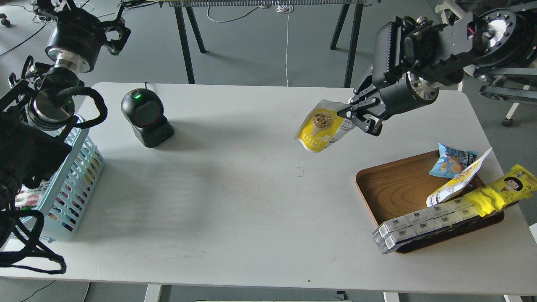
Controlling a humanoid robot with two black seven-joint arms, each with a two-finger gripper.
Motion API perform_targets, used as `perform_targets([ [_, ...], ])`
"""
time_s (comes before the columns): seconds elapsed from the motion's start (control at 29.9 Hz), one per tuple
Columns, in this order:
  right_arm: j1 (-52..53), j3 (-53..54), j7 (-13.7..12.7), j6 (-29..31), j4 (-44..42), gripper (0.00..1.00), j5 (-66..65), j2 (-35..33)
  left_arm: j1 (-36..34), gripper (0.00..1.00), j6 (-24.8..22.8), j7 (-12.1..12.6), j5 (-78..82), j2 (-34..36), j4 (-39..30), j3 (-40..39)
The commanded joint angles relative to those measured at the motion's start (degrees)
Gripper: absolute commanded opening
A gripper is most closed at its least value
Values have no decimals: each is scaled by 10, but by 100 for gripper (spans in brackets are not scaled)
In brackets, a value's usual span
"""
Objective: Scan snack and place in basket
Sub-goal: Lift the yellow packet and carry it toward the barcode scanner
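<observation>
The right gripper (350, 112) held the snack (322, 126) by its upper edge, clear of the tabletop (251, 201), printed face toward the scanner (146, 118) at nine o'clock, presumably for scanning. The basket (75, 176) waited beyond; the left gripper (113, 35) looked open and empty.

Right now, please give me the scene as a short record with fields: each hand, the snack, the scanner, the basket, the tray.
right hand: shut on the snack, held above the table
snack: yellow and white pouch, hanging tilted, off the table
left hand: raised at far left, holding nothing; open or shut cannot be told
scanner: black, standing on the table, green light on
basket: light blue, at left table edge, partly hidden by the left arm
tray: brown wood, at right, holds other packs
</observation>
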Motion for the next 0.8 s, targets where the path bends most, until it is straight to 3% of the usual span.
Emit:
perform_targets([
  [0.0, -7, 0, 0, 0, -22, 0, 44, 58, 0, 100, 0, 0, 0, -1, 0, 1],
  [0.43, -67, 1, 0, 0, -152, 0, 90, 241, 2, 100, 0, 0, 1, 2, 1, 3],
  [0.77, -92, 5, 0, 0, -202, 0, 92, 248, 2, 100, 0, 0, 2, 2, 1, 5],
])
